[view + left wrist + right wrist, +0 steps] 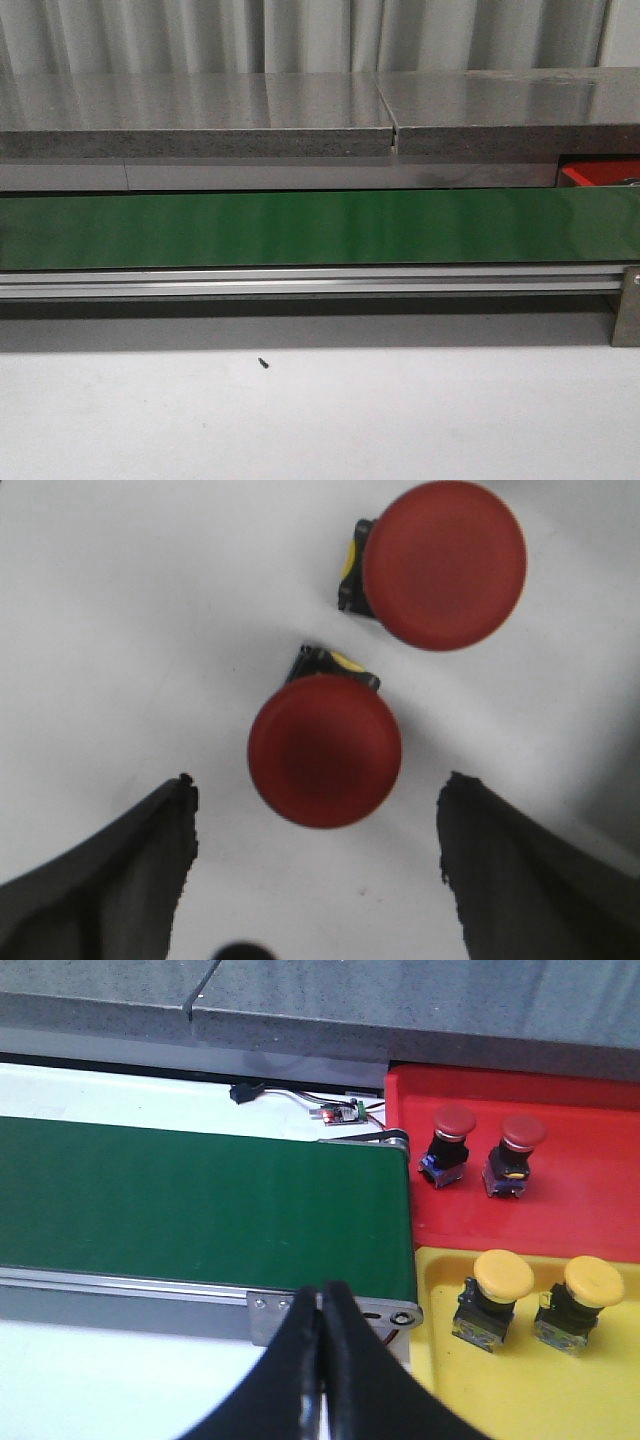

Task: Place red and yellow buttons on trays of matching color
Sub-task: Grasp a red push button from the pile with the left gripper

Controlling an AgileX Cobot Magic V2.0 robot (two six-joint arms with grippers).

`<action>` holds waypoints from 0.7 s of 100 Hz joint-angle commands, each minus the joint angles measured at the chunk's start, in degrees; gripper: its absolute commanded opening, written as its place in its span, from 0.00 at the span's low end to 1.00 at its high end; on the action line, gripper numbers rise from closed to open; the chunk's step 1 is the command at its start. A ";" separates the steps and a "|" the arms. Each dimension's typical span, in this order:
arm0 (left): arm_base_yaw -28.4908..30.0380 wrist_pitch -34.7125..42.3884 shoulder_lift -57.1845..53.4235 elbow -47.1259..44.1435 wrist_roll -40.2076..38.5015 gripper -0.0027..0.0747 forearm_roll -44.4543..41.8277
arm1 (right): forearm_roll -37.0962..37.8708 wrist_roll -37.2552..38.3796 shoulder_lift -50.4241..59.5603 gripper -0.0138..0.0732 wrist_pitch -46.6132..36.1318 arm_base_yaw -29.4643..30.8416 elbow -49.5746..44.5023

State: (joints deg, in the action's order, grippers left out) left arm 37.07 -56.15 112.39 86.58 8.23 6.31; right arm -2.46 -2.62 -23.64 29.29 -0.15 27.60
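2 red buttons (pixel 325 750) on white surface (pixel 120 630) under spread left gripper (pixel 318 825). Right gripper (pixel 321 1360) pinched empty; red tray (pixel 590 1195) and yellow tray (pixel 440 1380) hold 2 each beside green belt (pixel 200 1210).

1. White tabletop (pixel 320 420): green belt (pixel 300 228) on metal rail crosses it; small dark speck (pixel 264 363) in front.
2. Two red buttons (pixel 325 750) (pixel 443 563) lie on white surface.
3. Red tray (pixel 560 1170), yellow tray (pixel 500 1390) at belt end.

Bkgd: pale pleated curtain (pixel 300 35) behind grey speckled stone ledge (pixel 200 115); white tabletop (pixel 320 420) in fgd, diffuse light.
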 commanded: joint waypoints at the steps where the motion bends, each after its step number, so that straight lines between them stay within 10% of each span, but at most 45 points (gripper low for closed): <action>1: 0.00 3.11 -1.57 2.01 -0.11 0.67 1.51 | 0.02 -0.04 -0.22 0.03 -3.83 -0.12 1.41; 36: 0.00 6.46 0.59 2.25 -0.11 0.34 2.13 | 0.02 -0.04 -0.22 0.03 -3.83 -0.12 1.41; 70: -0.12 6.01 -5.01 2.01 -0.11 0.33 3.52 | 0.02 -0.04 -0.22 0.03 -3.83 -0.12 1.41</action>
State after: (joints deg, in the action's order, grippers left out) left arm 37.07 -51.68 114.14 87.15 8.27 7.97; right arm -2.46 -2.62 -23.64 29.29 -0.15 27.60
